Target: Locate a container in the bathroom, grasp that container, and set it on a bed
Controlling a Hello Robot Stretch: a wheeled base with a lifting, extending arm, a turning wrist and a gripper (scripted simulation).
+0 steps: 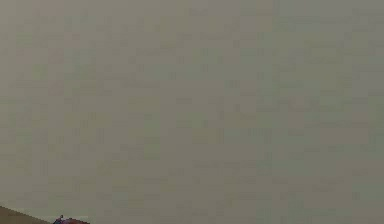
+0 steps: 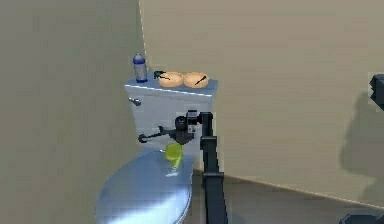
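Arm side view: the blue bottle (image 2: 140,67), my likely container, stands upright on the toilet tank (image 2: 160,106) at its 9 o'clock end. The gripper (image 2: 148,134) hovers before the tank, toward 5 o'clock of the bottle; whether it holds anything I cannot tell. Likely light, slippery plastic; I would grasp mid-body.

Dim, even light, soft shadows

White toilet (image 2: 148,192), lid down, backed against a beige wall (image 2: 290,90). On the tank (image 2: 150,105) top: small blue bottle (image 2: 140,67) at the left edge, then one round tan thing (image 2: 171,78) just beside a second tan round (image 2: 197,80) toward the right edge.
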